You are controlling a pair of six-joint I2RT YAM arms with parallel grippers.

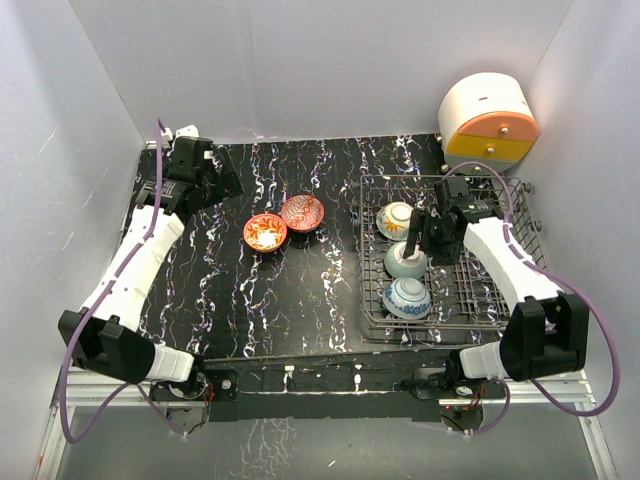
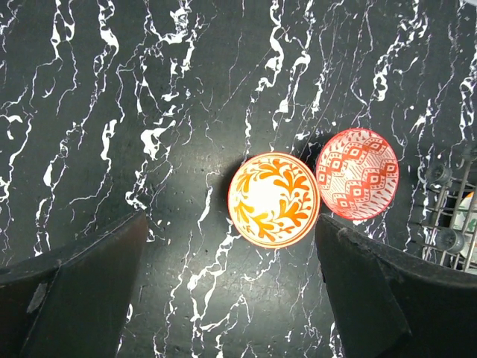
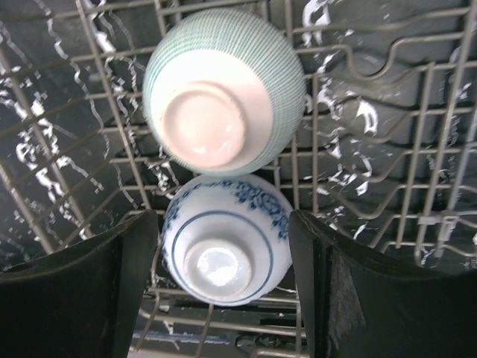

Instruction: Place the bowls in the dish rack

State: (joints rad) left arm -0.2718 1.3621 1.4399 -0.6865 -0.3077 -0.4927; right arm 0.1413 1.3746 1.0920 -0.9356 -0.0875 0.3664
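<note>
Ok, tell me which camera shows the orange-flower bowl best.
The left wrist view: the orange-flower bowl sits near centre, seen straight down, its pattern sharp, beside the red patterned bowl. The top external view shows it small on the table, left of the dish rack. The right wrist view misses it.

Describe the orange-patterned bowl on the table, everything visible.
The orange bowl is small, round, glossy ceramic: cream inside with an orange leafy wreath and orange rim. It sits upright, mouth up, empty, on the black marbled table, left of the dish rack. Its rim meets or nearly meets the red bowl beside it. The open left pincer hangs above, not touching.
</note>
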